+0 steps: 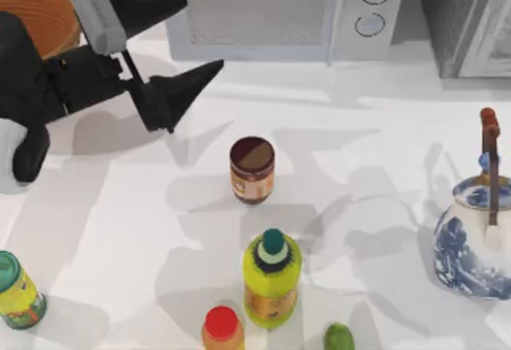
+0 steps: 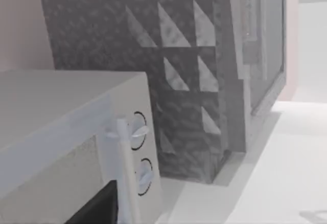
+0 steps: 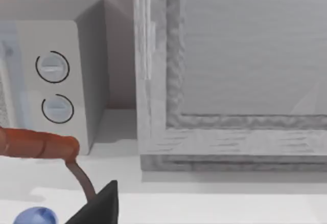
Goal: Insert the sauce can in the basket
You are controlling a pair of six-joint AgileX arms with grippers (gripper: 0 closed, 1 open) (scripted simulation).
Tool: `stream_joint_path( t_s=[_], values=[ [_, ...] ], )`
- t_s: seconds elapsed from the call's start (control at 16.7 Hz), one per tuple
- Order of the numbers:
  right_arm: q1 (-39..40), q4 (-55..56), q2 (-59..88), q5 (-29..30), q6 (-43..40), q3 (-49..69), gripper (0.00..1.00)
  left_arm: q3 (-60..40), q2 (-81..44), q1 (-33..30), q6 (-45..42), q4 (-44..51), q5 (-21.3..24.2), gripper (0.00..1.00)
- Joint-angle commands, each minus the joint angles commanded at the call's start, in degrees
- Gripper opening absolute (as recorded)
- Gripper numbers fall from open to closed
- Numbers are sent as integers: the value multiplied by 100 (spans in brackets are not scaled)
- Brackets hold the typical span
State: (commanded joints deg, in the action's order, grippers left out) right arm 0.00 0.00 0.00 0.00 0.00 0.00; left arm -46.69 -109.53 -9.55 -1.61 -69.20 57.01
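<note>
Currently left gripper (image 1: 204, 34) is held wide open, empty; it should be centred over the can (image 1: 252, 169) before closing.

I see a pale grey microwave oven with two round dials (image 1: 279, 10) at the table's back | grey speckled cabinet (image 1: 463, 14) to its right | blue-and-white porcelain teapot with brown handle (image 1: 475, 242) at right edge | yellow-green bottle with green cap (image 1: 272, 280) near front | red-capped orange bottle (image 1: 222, 330) just beside it | green-lidded yellow-label can (image 1: 16, 290) front left | small green round fruit (image 1: 338, 338) at the front edge
</note>
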Motion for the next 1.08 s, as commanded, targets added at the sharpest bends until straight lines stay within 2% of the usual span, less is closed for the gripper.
stream_joint_path(
  t_s=[0.24, 0.48, 0.66, 1.08],
  values=[
    [0, 0, 0, 0, 0, 0, 100, -468, -1882, -65, -23, -1219, 1004, 100],
    [0, 0, 0, 0, 0, 0, 100, -459, -3064, -3, -41, -2042, 1677, 100],
    [0, 0, 0, 0, 0, 0, 100, -244, -3374, 84, -48, -2303, 1889, 100],
    [0, 0, 0, 0, 0, 0, 100, -278, -3365, 51, -58, -2233, 1871, 100]
  ],
)
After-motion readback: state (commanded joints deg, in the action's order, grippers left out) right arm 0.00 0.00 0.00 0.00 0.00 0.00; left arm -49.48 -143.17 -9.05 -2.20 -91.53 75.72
